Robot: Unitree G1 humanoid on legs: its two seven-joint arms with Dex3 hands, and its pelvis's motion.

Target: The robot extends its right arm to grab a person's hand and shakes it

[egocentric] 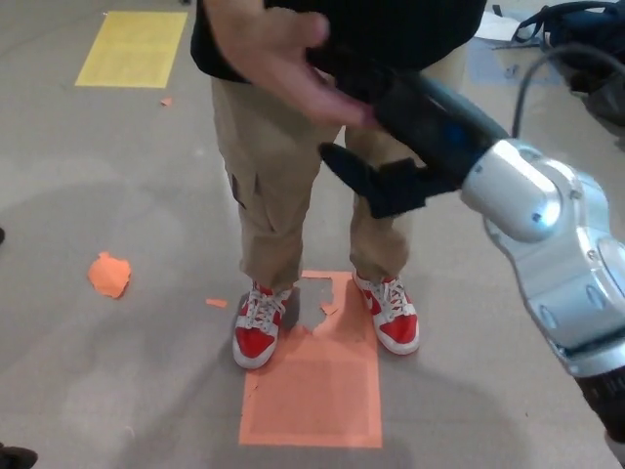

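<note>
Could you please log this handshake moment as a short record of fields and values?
right hand: raised from picture right, against the person's hand; thumb below, apart from the fingers
grip: contact seen, closure not clear
left hand: only fingertips in view, at the bottom left corner
person: standing, black top, tan trousers, red and white shoes
floor: orange sheet under the shoes, yellow sheet far left, orange scrap at left

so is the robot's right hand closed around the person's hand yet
Not closed: the right hand meets the person's hand, but its thumb juts out below, apart.
</note>
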